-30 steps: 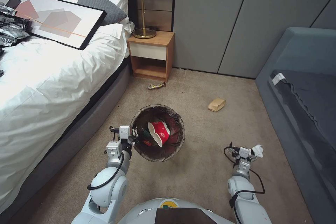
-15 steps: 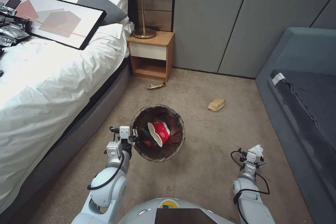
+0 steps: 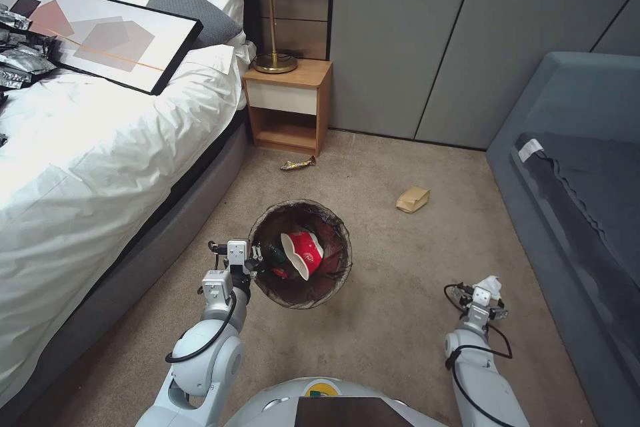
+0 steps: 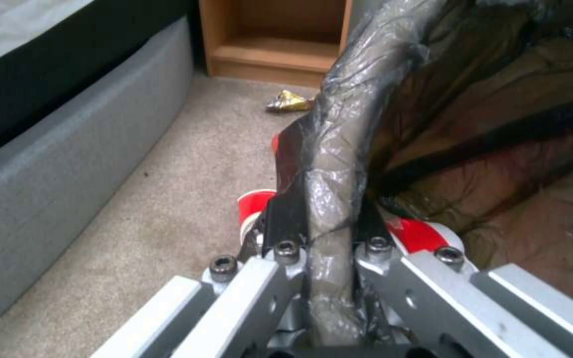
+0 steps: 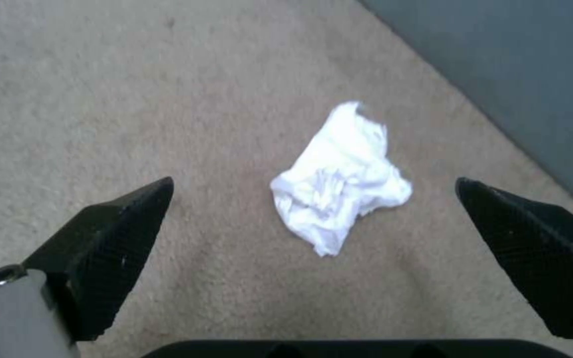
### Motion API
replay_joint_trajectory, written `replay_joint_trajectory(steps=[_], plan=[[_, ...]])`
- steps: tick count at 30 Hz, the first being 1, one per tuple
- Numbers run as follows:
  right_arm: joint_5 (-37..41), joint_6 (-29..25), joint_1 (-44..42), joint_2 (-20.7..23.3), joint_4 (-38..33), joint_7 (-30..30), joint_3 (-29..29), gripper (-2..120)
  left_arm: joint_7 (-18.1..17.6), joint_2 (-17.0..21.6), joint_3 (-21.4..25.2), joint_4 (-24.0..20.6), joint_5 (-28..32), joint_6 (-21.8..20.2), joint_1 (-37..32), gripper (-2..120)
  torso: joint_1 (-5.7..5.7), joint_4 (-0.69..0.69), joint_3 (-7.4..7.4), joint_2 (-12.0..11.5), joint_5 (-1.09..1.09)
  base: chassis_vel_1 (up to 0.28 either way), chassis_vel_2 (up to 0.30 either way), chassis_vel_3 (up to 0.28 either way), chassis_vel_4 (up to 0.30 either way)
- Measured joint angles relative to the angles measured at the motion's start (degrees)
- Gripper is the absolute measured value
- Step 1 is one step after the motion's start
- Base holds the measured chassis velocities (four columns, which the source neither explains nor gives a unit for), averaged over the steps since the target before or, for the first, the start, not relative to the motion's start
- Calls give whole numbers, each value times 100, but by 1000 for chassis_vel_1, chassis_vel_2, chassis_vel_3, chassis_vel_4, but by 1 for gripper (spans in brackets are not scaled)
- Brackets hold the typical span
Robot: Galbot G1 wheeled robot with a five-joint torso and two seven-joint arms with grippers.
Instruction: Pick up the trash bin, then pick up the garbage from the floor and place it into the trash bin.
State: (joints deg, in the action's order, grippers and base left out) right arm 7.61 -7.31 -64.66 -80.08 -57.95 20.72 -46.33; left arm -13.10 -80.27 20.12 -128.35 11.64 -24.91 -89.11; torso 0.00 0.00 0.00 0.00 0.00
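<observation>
Gold wrapper [image 3: 297, 163] and brown bag [image 3: 413, 199] lie beyond trash bin [image 3: 301, 255].

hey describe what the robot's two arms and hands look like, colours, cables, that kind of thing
Both arms are glossy white with rounded joint housings and black cables looping along them. The left hand has a silver metal frame with hex-head screws and thin black fingers. The right hand has wedge-shaped black fingers with finely textured pads; a coiled black cable hangs beside its wrist.

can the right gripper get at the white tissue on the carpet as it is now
Probably yes. The right gripper hangs open directly over the crumpled tissue, one finger on each side, with bare carpet around it. The left gripper is clamped on the trash bin rim, well clear.
</observation>
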Motion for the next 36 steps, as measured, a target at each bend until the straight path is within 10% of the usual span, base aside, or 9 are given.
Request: replay_joint_trajectory(steps=[36], plan=[[1126, 711, 1065, 461, 1193, -470, -167, 100, -3, 20, 6, 11, -49, -6, -55, 0, 0, 0, 0, 0, 0, 0, 0, 0, 0]])
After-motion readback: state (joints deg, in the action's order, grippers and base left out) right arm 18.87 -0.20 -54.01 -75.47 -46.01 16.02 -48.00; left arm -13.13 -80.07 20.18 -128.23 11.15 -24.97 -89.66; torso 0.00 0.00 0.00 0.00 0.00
